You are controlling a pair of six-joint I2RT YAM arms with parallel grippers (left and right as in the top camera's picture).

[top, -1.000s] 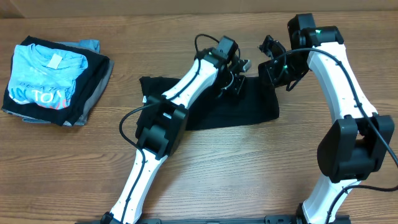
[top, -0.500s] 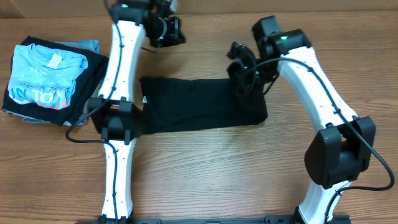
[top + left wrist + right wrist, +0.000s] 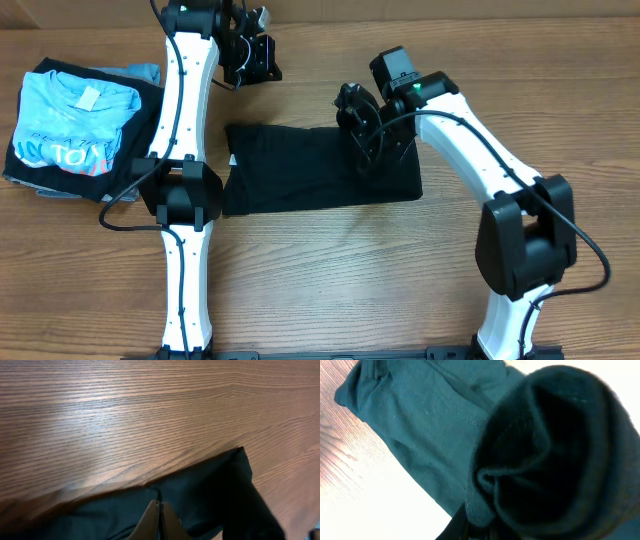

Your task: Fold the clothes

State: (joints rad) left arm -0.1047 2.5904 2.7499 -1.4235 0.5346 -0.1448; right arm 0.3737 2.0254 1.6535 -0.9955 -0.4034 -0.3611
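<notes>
The black T-shirt [image 3: 290, 170] lies at centre frame as one long folded band. Its lower edge is straight and its right end is bunched. The right claw [image 3: 366, 150] is clamped on that bunched fold, which fills the right wrist view.

Bare worktop [image 3: 330, 280] lies open below the band and to its right.

The left claw [image 3: 255, 58] hangs at upper centre-left, above the band's upper left corner and apart from it. Its fingers are pressed together on nothing.

One stack [image 3: 145, 140], with a light-blue T-shirt [image 3: 75, 125] on top, sits at the left edge.

Count: one black shirt, one stack, two arms.
</notes>
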